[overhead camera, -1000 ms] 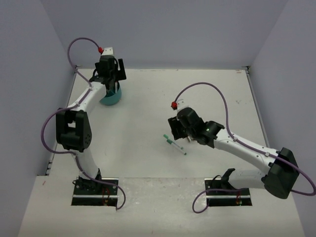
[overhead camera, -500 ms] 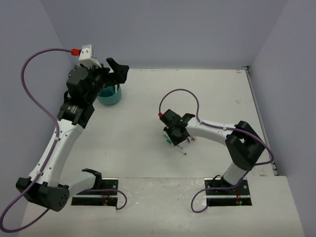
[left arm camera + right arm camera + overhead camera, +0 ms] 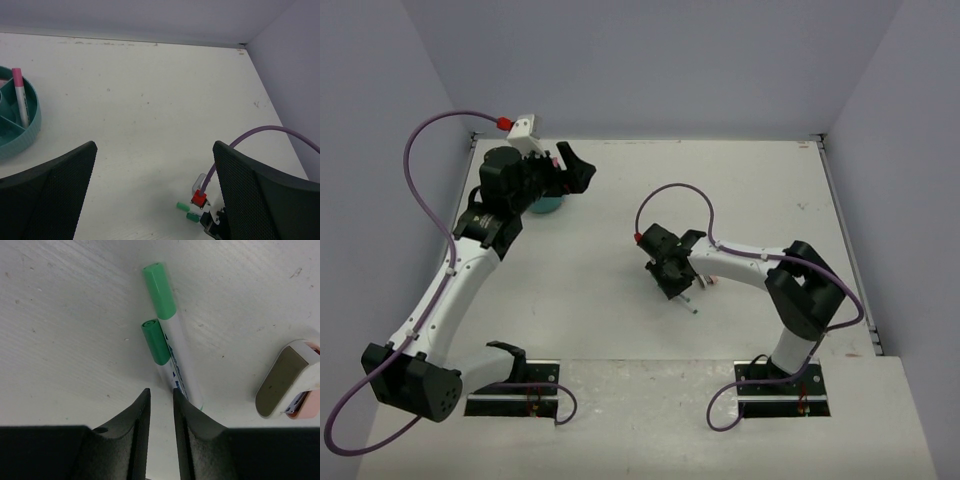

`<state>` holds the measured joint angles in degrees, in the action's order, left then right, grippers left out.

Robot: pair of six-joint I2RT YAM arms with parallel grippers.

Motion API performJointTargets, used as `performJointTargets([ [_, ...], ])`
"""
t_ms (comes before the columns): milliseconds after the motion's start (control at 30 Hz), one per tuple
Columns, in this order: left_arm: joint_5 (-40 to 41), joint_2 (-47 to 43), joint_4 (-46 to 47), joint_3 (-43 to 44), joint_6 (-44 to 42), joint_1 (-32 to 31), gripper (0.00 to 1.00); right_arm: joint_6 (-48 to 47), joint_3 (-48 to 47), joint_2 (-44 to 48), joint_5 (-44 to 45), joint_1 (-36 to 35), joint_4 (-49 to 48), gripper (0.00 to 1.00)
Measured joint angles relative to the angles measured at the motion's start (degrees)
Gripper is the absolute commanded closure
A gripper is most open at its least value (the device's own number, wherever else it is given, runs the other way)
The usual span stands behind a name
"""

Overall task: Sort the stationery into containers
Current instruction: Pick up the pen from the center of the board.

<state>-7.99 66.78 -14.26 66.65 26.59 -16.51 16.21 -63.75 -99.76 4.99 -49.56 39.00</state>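
Observation:
Two green-capped markers lie side by side at mid-table, a lighter one [image 3: 160,290] and a darker one [image 3: 155,342]. My right gripper [image 3: 161,389] stands down over them [image 3: 672,280], its jaws drawn in to a narrow gap where the darker marker's white barrel runs in. The lighter marker passes outside the right finger. The teal tub [image 3: 548,205] sits at the back left, with a pink marker [image 3: 21,100] leaning in one compartment behind its rim [image 3: 35,125]. My left gripper [image 3: 575,170] hangs wide open and empty just right of the tub [image 3: 154,145].
A white and pink eraser [image 3: 280,385] lies just right of the markers [image 3: 710,281]. The right arm's purple cable loops above its wrist [image 3: 670,195]. Grey walls close the table at the back and on both sides.
My left gripper has lifted off the tub, swung right and opened fully. My right gripper has dropped onto the green markers and narrowed its jaws.

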Motion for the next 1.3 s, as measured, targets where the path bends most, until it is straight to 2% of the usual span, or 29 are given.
performJointTargets([
  [233,-0.76,-0.92,-0.07,0.00,-0.05,0.00,0.00,0.26,-0.57,-3.41,0.04,0.04,0.62,0.75],
  [300,-0.83,-1.23,-0.09,0.00,-0.11,0.00,0.00,0.26,-1.16,-4.03,-0.07,0.02,0.82,0.80],
  [367,-0.95,-1.38,-0.07,0.00,-0.11,0.00,0.00,0.30,-1.59,-4.37,-0.19,-0.13,0.88,0.96],
  [433,-1.17,-1.50,-0.11,0.00,-0.09,0.00,0.00,0.32,-1.85,-4.55,-0.16,-0.37,0.90,1.00],
  [633,-3.49,-3.03,0.05,-1.25,1.05,0.00,0.00,-0.05,0.14,-1.90,-2.19,-1.45,-2.51,1.00],
  [733,-8.09,-4.59,1.95,-4.45,3.00,0.00,0.00,-0.63,3.45,5.62,-6.56,-1.24,-6.22,1.00],
  [833,-15.40,-5.60,6.92,-9.55,7.41,-0.02,0.00,-1.67,6.65,18.01,-11.91,-0.52,-13.39,1.00],
  [967,-27.26,-4.98,19.12,-16.94,15.65,-1.16,0.00,-2.37,9.07,33.56,-20.02,1.65,-23.93,1.00],
  [1100,-36.05,-2.12,30.16,-19.59,21.85,-4.63,0.01,-2.30,9.33,38.90,-25.80,5.01,-30.65,1.00],
  [1233,-40.86,-0.97,38.27,-20.06,25.47,-8.09,0.12,-2.07,9.70,38.60,-28.76,5.71,-31.73,1.00],
  [1300,-42.30,-0.85,41.54,-20.06,26.24,-9.33,0.27,-1.82,9.88,38.52,-29.78,5.75,-31.73,1.00],
])
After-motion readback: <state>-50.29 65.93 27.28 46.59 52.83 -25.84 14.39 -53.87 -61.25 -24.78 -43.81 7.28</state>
